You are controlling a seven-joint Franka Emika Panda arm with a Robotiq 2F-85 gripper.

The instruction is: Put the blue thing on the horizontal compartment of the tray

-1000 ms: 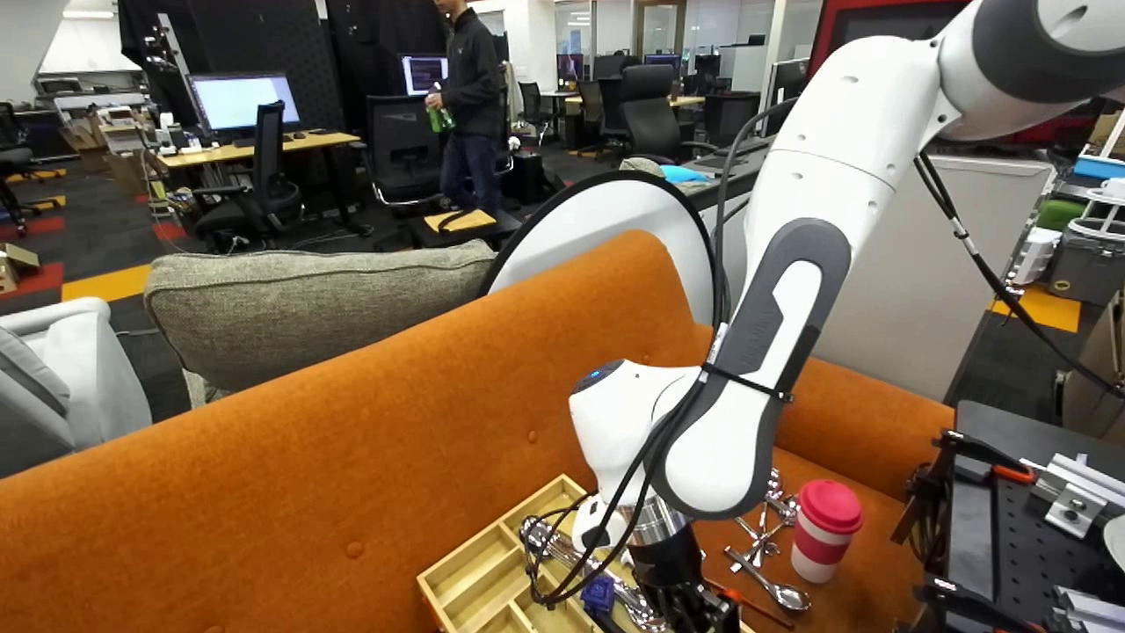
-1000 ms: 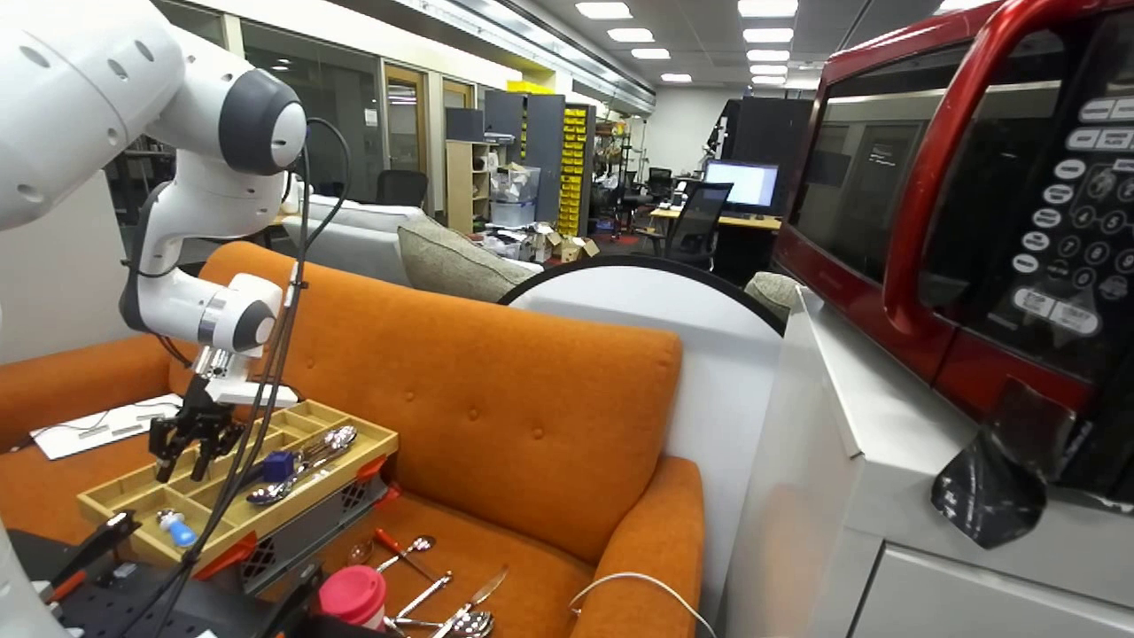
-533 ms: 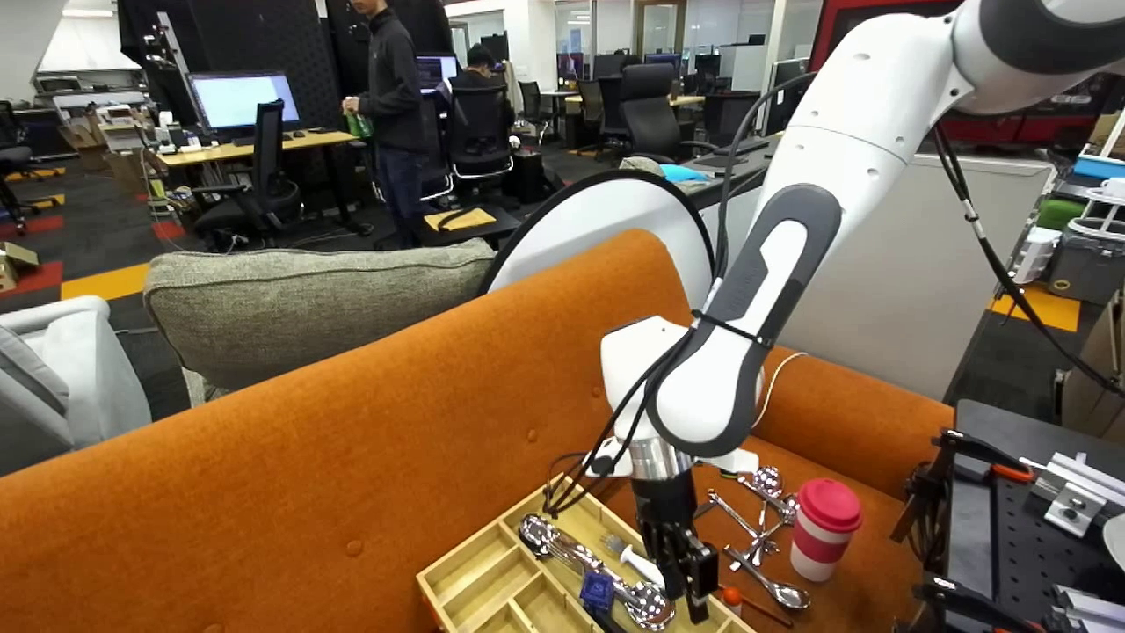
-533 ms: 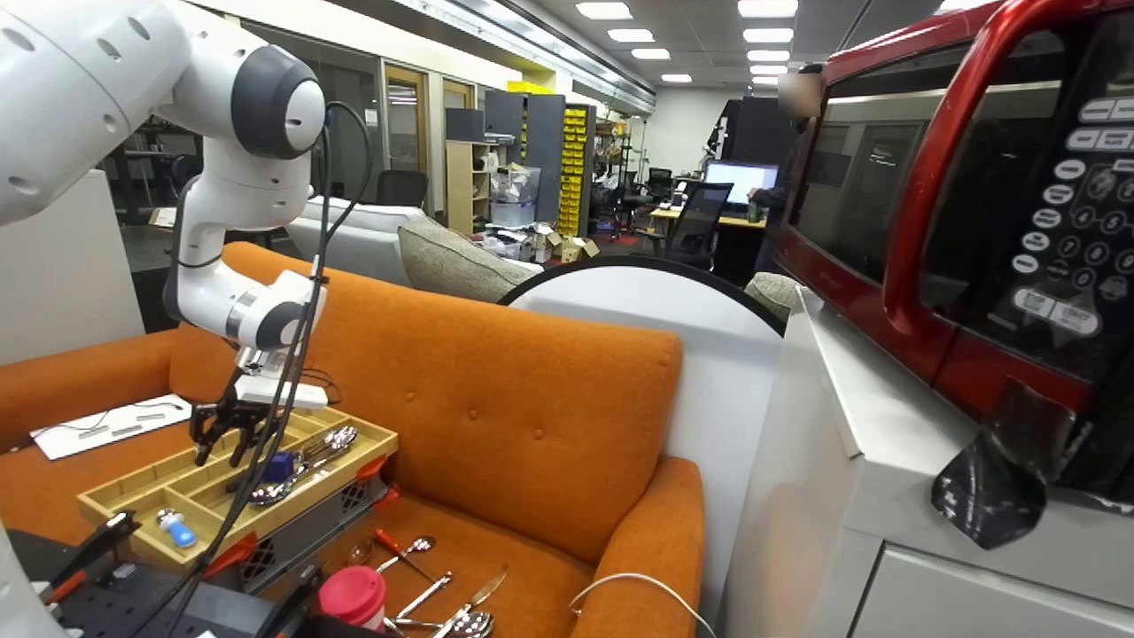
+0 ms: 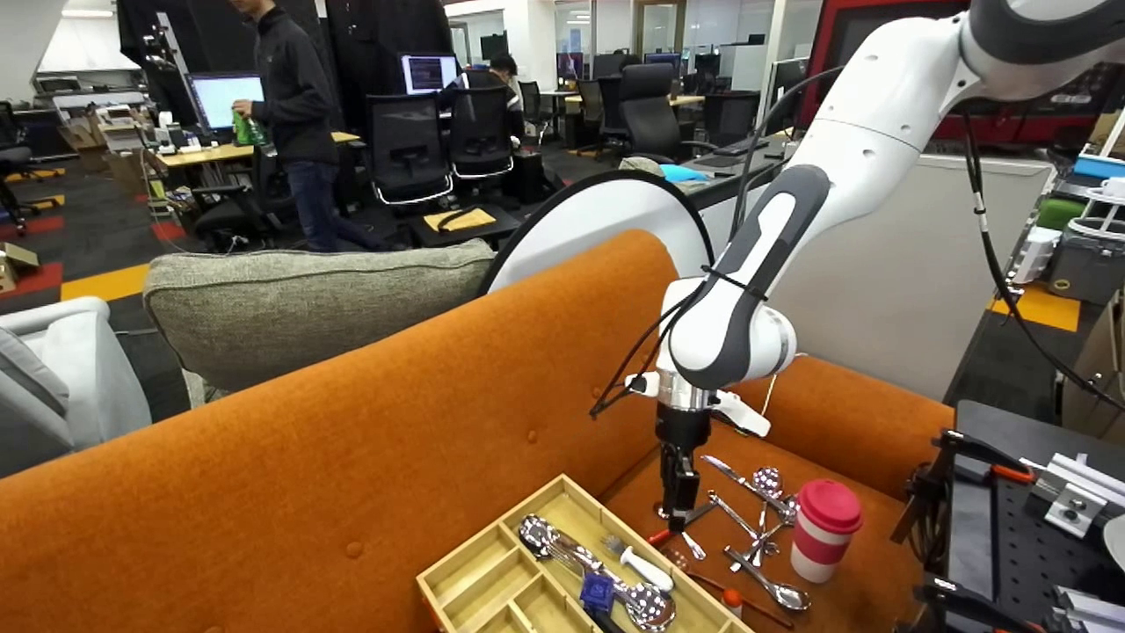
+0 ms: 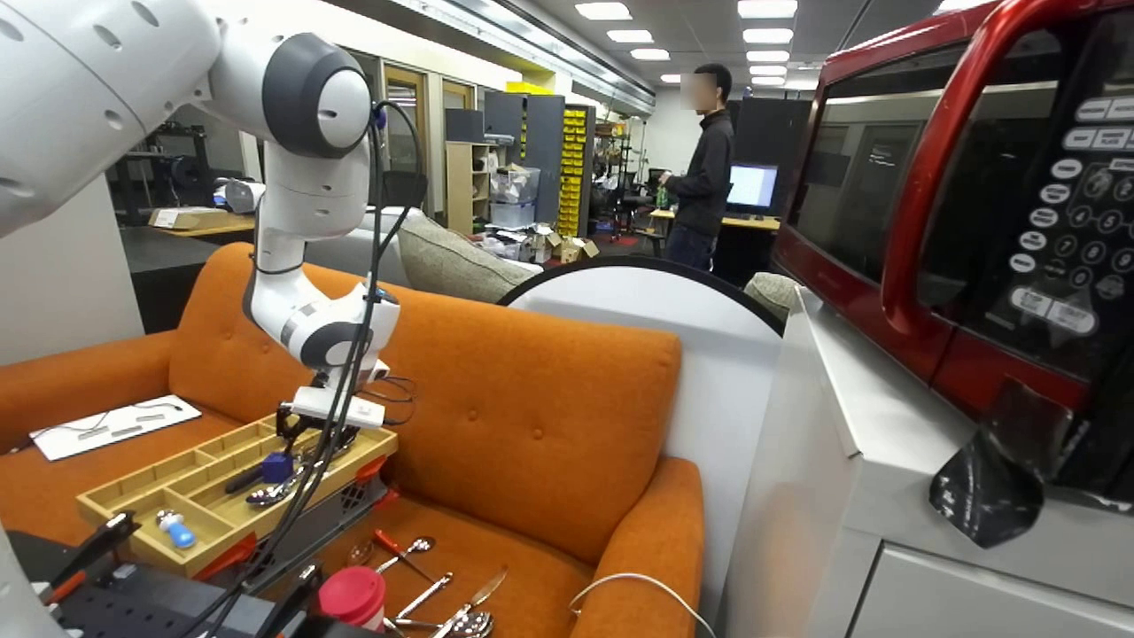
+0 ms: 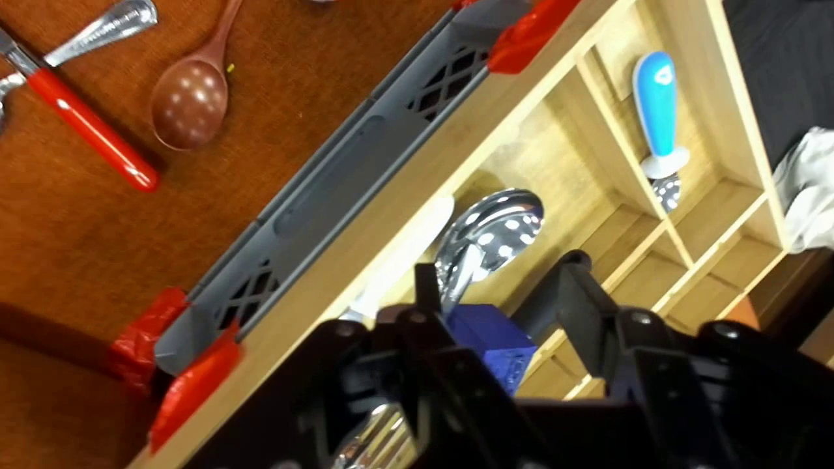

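Note:
A dark blue cube (image 5: pixel 598 592) lies among metal cutlery in a long section of the pale yellow tray (image 6: pixel 354 465). It shows in the other views too: the cube (image 6: pixel 276 467) and the cube (image 7: pixel 488 332). The horizontal compartment (image 7: pixel 710 117) crosses one end of the tray and holds a light-blue-handled utensil (image 7: pixel 655 98). My gripper (image 7: pixel 500 280) is open and empty. In the wrist view the cube appears between its fingers, apart from them. In an exterior view the gripper (image 5: pixel 678 519) hangs above tray height; in another its fingers (image 6: pixel 306 434) are partly hidden by cables.
The tray sits on a grey crate (image 7: pixel 339 176) on the orange sofa. A black handle (image 7: pixel 554 286) lies beside the cube, with a large spoon (image 7: pixel 498 225) and a white-handled fork (image 5: pixel 646 567). A pink-lidded cup (image 5: pixel 826 532) and loose cutlery (image 5: pixel 765 580) are on the seat.
My open gripper has moved along the tray, rightward and toward the cutlery end in an exterior view, and has stayed at about the same height. The cube and tray have not moved. A person walks in the background.

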